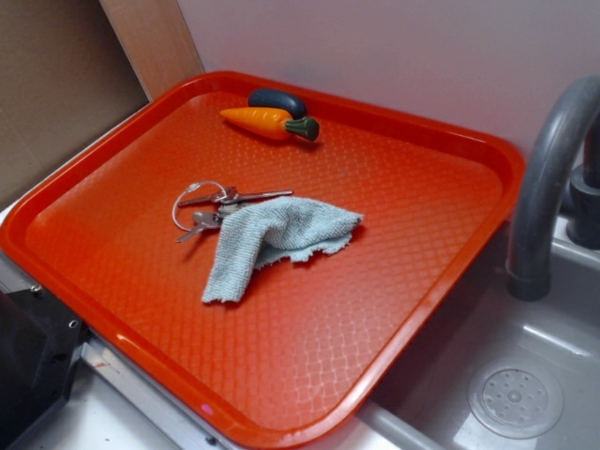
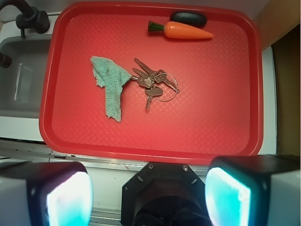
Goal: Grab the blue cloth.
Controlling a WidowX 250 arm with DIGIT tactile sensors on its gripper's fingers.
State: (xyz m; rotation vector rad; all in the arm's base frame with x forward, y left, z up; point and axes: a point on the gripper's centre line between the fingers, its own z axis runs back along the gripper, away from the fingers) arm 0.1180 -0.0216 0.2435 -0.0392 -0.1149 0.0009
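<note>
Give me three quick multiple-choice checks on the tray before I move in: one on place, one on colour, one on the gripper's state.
1. Where does the cloth lie?
A. in the sink
B. on the tray, touching the keys
C. on top of the carrot

2. What colour is the tray?
A. red
B. green
C. white

3. How does the gripper stand?
A. shut on the cloth
B. shut on the keys
C. open, holding nothing

Answers:
1 B: the cloth's edge meets the keys mid-tray, well away from the carrot at the far rim.
2 A: both views show red.
3 C: in the wrist view the fingers stand wide apart at the tray's near edge, with nothing between them.
</note>
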